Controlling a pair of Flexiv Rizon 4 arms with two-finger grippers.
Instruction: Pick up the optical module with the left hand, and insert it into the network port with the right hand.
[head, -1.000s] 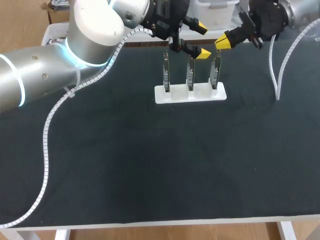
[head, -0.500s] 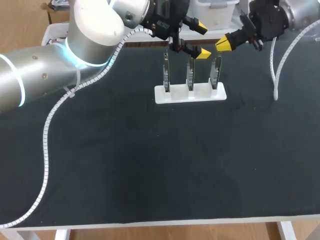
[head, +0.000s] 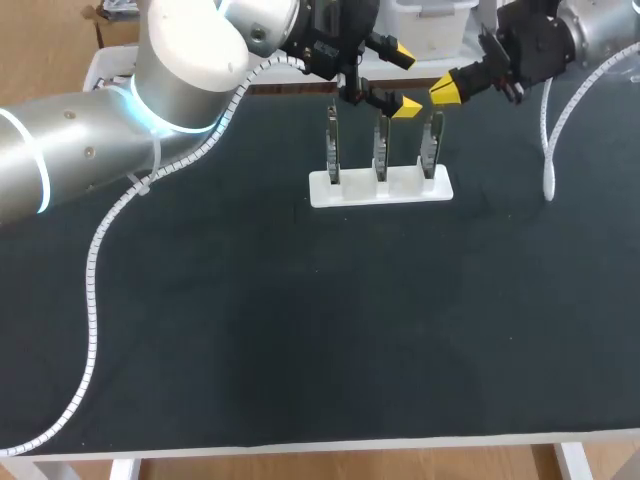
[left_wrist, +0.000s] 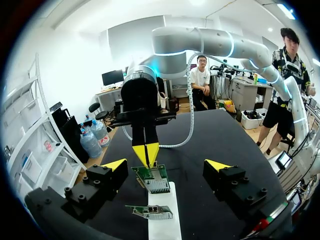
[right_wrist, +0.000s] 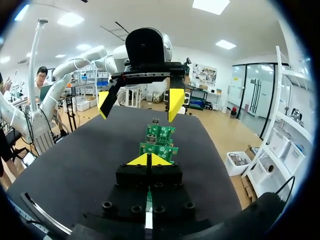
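So: left gripper (head: 402, 78) is spread wide with nothing in it, hovering above the middle board (head: 380, 148) and right-hand board (head: 430, 148) in the white holder (head: 380, 188). My read is it's lined up for the pick. Right gripper (head: 445, 88) has its tips pinched together, apparently empty, waiting near the right-hand board and facing the left gripper. Optical module: can't tell it apart from the upright boards, presumably seated there.

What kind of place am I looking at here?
Probably a robotics lab test bench: two silver robot arms reach over a black-topped table, where a white rack holds three upright green circuit boards.
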